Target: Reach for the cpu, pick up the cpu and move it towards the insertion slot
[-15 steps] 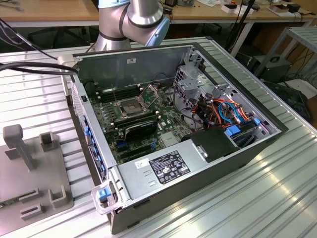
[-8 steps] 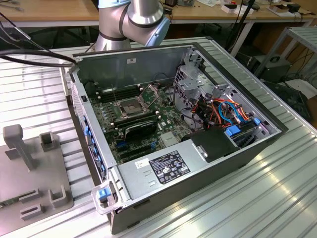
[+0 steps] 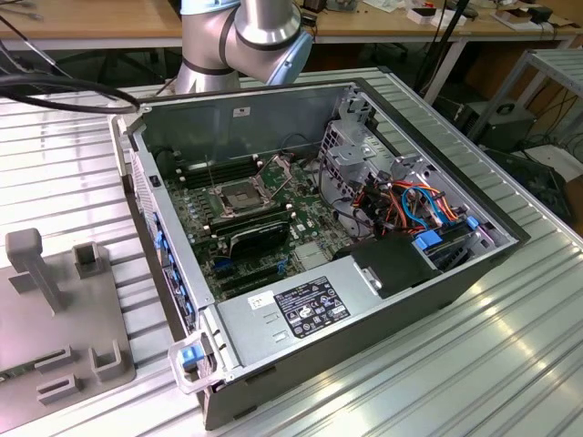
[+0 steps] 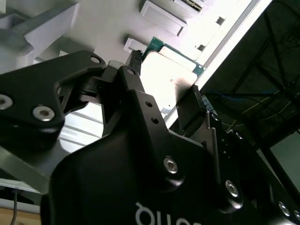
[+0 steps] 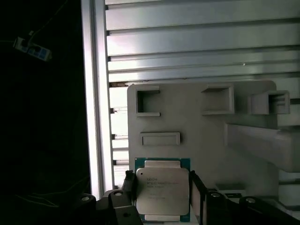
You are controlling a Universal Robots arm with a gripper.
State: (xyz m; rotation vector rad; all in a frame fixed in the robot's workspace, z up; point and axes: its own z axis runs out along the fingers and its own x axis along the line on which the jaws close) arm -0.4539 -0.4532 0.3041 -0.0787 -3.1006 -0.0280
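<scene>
The cpu [image 5: 161,191], a flat silver square on a green edge, sits between the two black fingers of my gripper [image 5: 162,185], which is shut on its sides. In the second wrist view the cpu [image 4: 168,77] shows bright between the fingertips [image 4: 135,61]. It hangs above the grey fixture plate [image 5: 211,140]. The insertion slot [image 3: 235,194], a square socket with a dark centre and a silver frame, lies on the motherboard inside the open computer case [image 3: 273,100] in the exterior view.
The grey fixture plate [image 3: 55,309] with raised blocks lies at the exterior view's left on the ribbed metal table [image 3: 474,364]. Inside the case are a black heatsink [image 3: 260,238], memory slots, a drive cage [image 3: 351,150] and coloured cables. The arm's base [image 3: 241,36] stands behind the case.
</scene>
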